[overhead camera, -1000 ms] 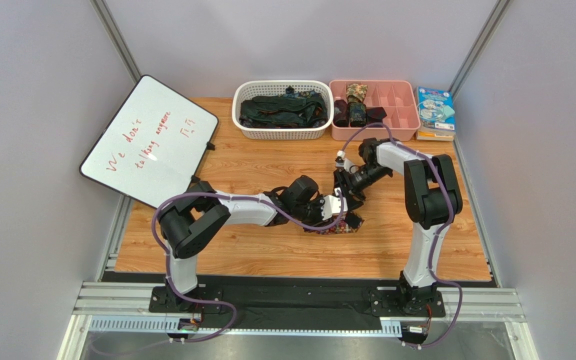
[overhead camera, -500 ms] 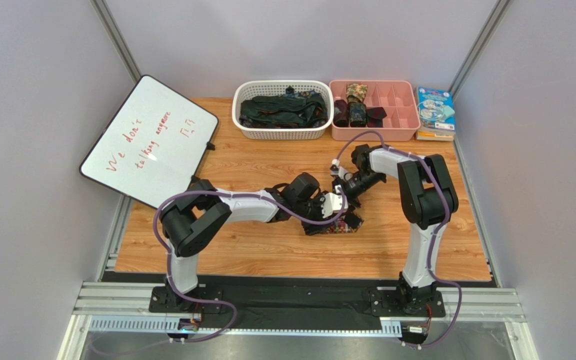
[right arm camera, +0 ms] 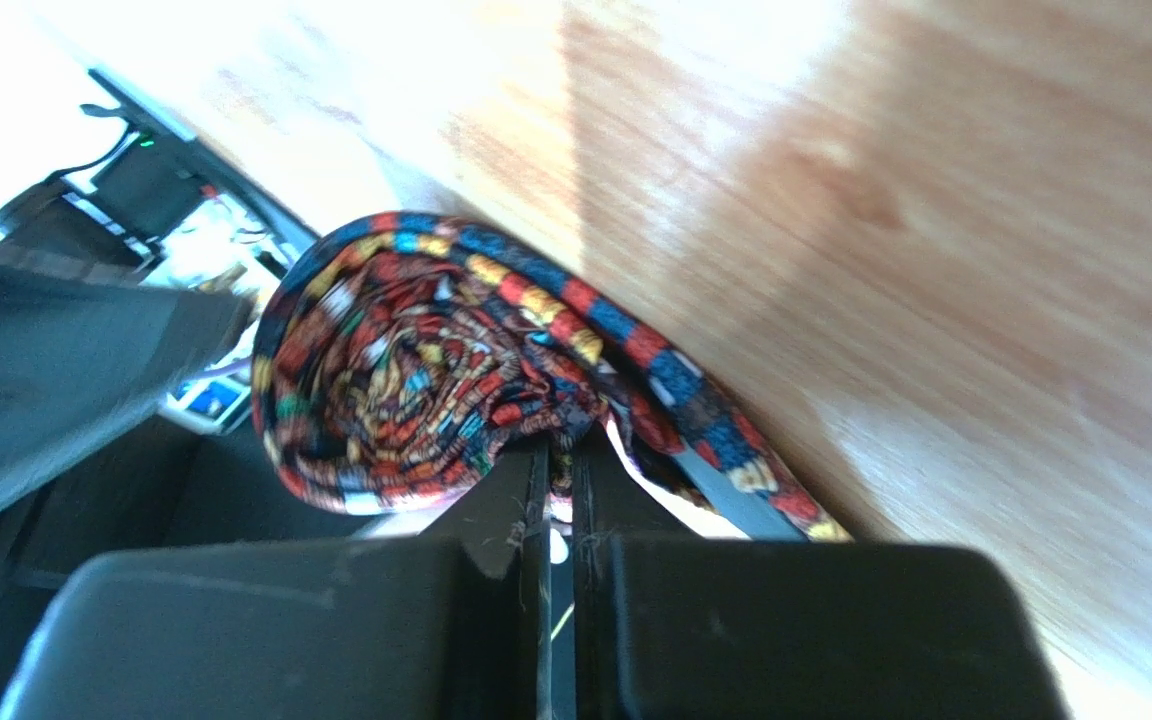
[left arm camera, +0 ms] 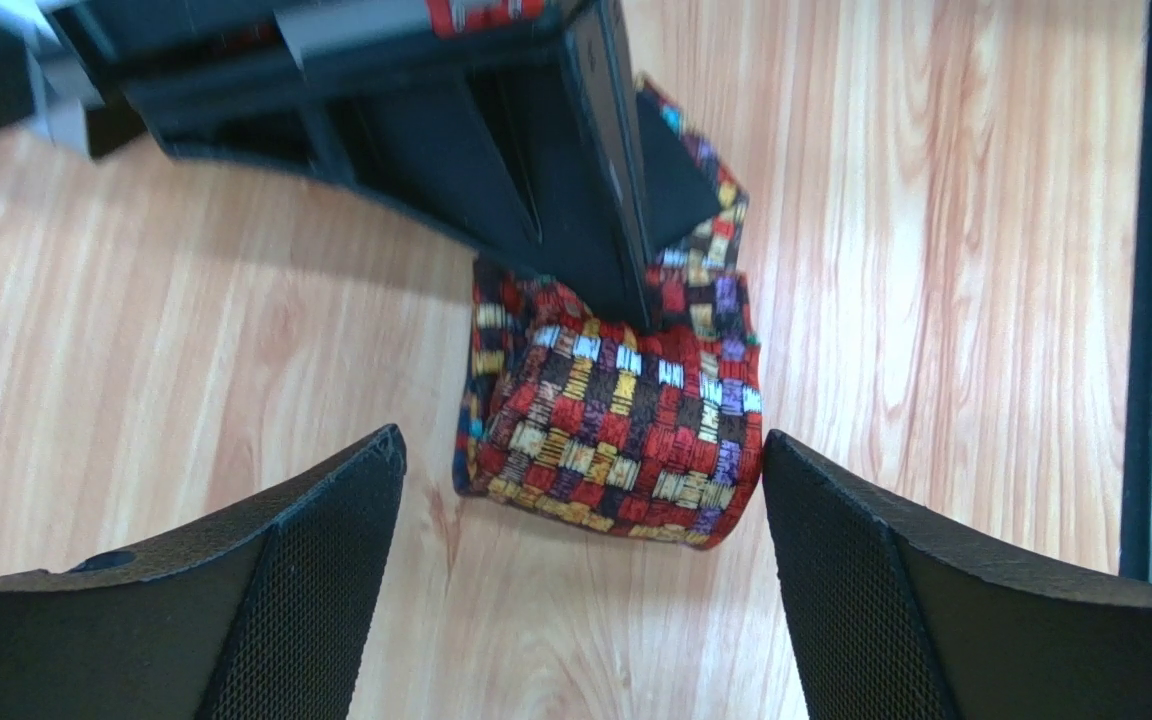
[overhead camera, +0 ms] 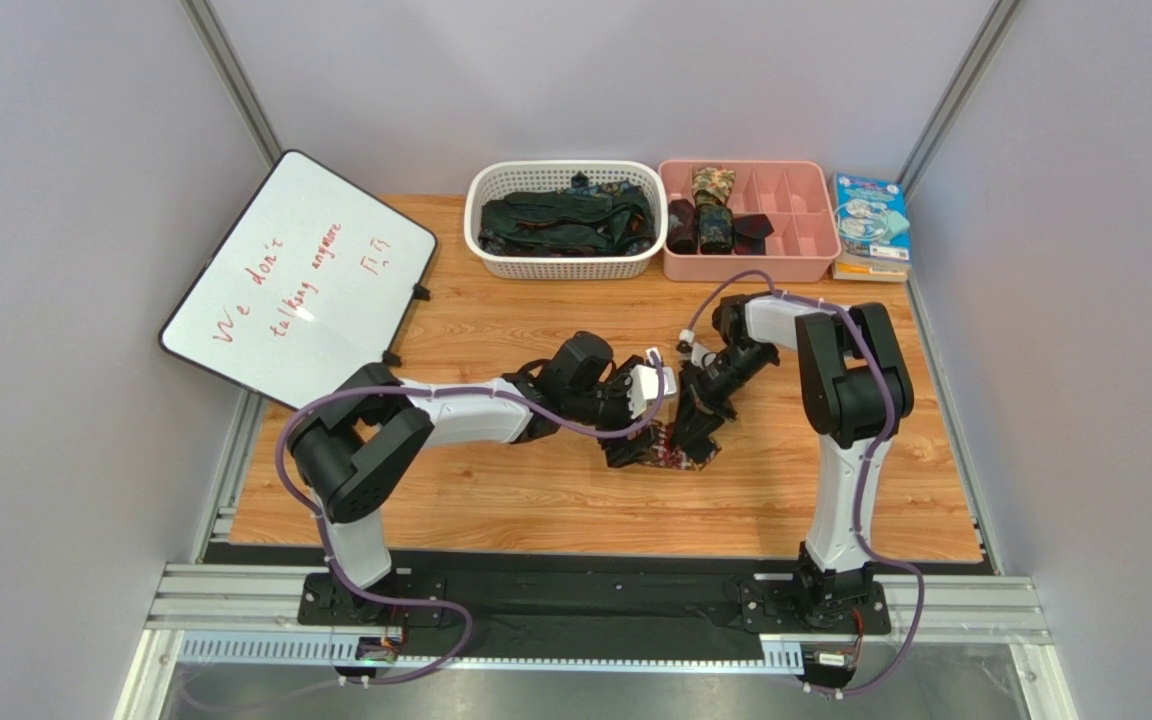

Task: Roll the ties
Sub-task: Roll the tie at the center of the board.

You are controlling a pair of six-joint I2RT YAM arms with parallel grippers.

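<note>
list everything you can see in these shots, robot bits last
patterned tie: one, red-orange-yellow, rolled, table centre
dark ties: several, dark green to black, heaped in the white basket
rolled ties: a few, camouflage and dark, left end of the pink tray
white basket: one, white, back of table
pink tray: one, pink, right of the basket
whiteboard: one, white with red writing, left edge
booklets: small stack, blue, back right corner
table: one, wood
left end effector: open, straddling the patterned tie
right end effector: shut on the patterned tie
</note>
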